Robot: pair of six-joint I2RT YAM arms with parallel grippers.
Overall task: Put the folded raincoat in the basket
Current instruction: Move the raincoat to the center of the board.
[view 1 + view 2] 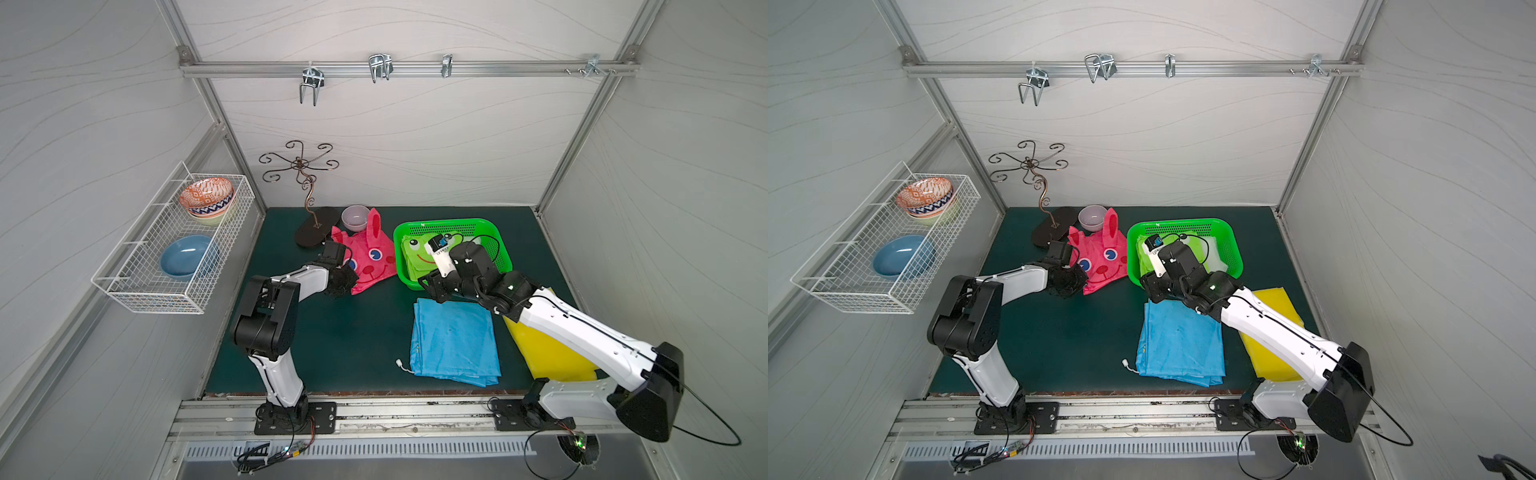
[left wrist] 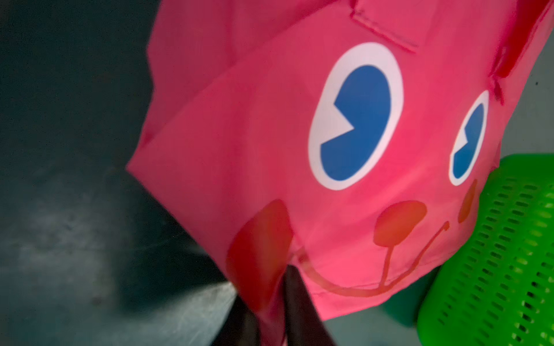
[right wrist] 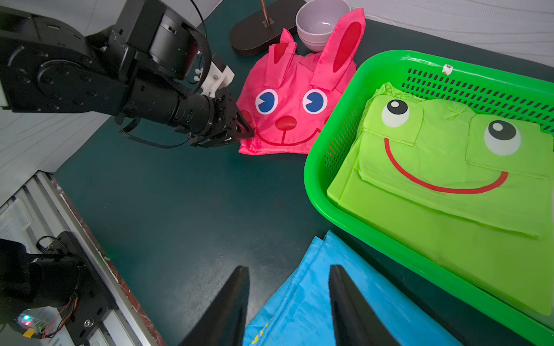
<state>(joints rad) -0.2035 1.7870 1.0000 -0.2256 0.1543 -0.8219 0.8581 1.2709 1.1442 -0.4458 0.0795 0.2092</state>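
here the pink raincoat (image 3: pixel 287 104) is clamped at one corner by the left gripper (image 3: pixel 250 131) (right gripper (image 3: pixel 289 299) apart, empty), so unfolding is risked when lifted.

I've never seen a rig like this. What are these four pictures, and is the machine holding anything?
It is a two-armed robot on a dark green table mat, each arm ending in a pincer. Two pictures look down from overhead; two come from wrist cameras. The left pincer is shut on a corner of a folded pink rabbit-face raincoat. The right pincer is open above a folded blue cloth. A bright green perforated plastic basket already holds a green frog-face raincoat.
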